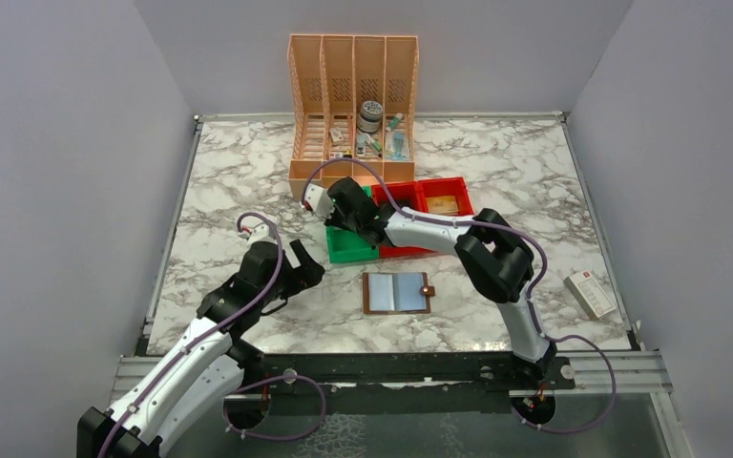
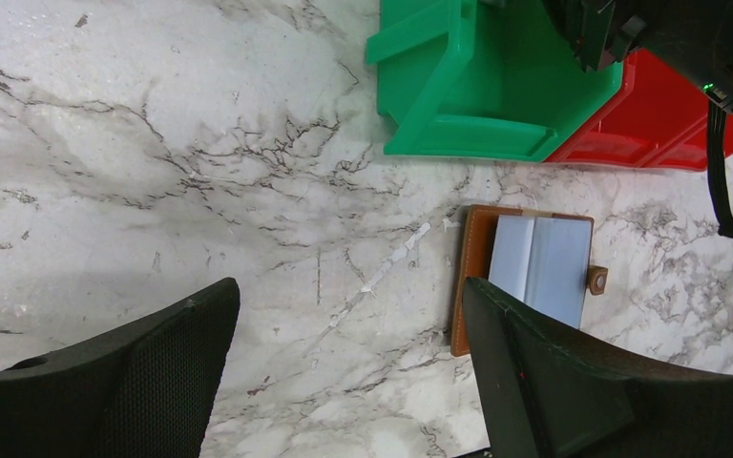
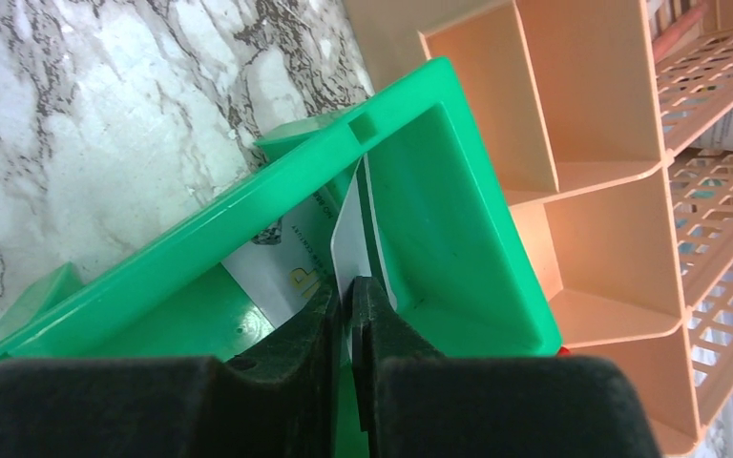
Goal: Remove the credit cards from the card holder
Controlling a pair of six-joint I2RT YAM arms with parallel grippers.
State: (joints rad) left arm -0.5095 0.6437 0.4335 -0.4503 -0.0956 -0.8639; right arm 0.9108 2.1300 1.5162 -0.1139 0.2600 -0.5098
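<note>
**Step in hand.** The right gripper was found with its jaws pressed together on a thin, pale plastic credit card. The card was held on edge over the open green plastic bin, at the centre of the right wrist view. A second card, white with a gold mark, was seen lying flat inside that bin, lower left of the held one. The depositing of an extracted card is judged to be the step in progress.

**Card holder.** The small brown leather-like bifold card holder was recorded lying open and flat on the white marble-patterned table. It lay just below the centre of the overhead frame, apart from both grippers. Pale blue-grey panels were noted inside. Whether these were cards seated in slots could not be told.

**Left gripper.** The left gripper was observed with its fingers spread wide and nothing between them, over bare table to the left of the holder.

**Next move.** The right jaws are required to be parted so that the card drops within the bin walls. The holder was unrestrained, so it is judged that its brown edge would need to be pinned before any further card is drawn.
</note>
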